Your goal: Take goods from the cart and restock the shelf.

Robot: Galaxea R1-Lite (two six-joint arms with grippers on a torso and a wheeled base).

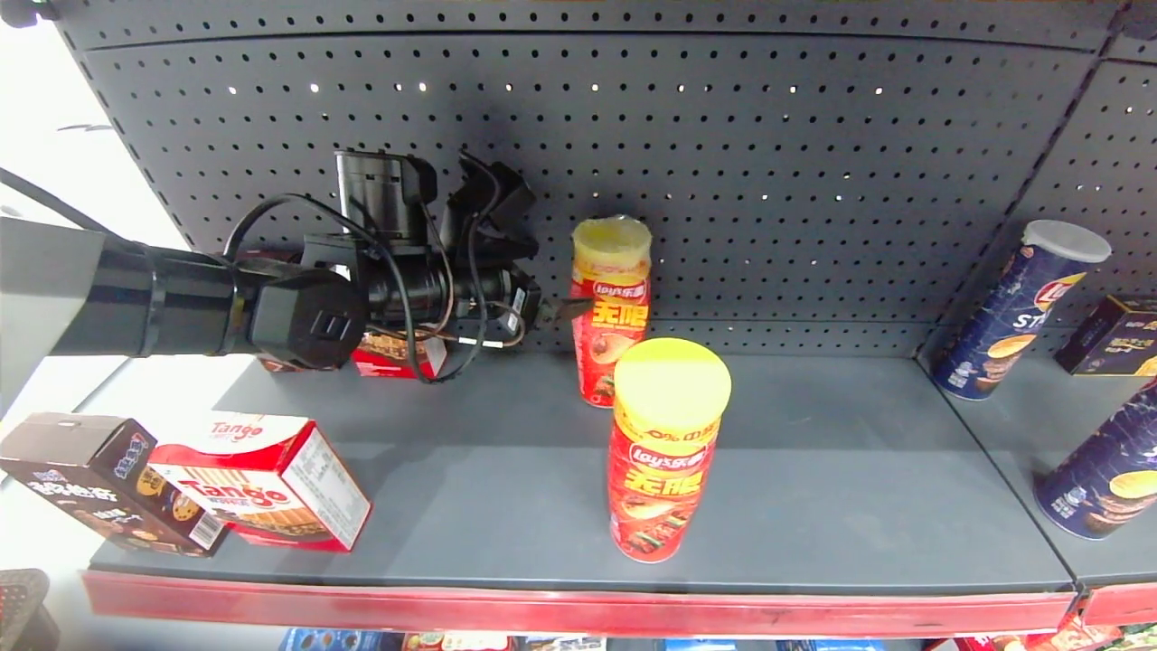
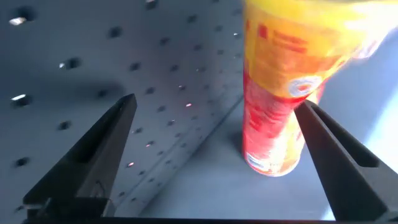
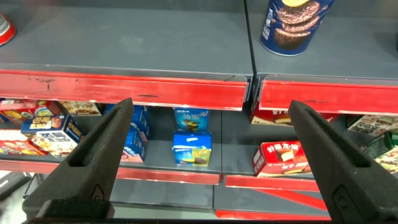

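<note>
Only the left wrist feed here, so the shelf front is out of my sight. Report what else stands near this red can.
Observer: A second red can stands upright nearer the front edge of the shelf, apart from the back can.
Operator: Give me the shelf's left end.
Observer: A red-and-white box and a dark box lie at the front left corner.
Operator: Now the right gripper.
Observer: The right gripper is open and empty, facing a stocked lower shelf.

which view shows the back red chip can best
Head view: the back red chip can stands whole and upright by the pegboard, the left gripper beside it. The left wrist view has it close up by one jaw, top blurred. The right wrist view faces lower shelves.
</note>
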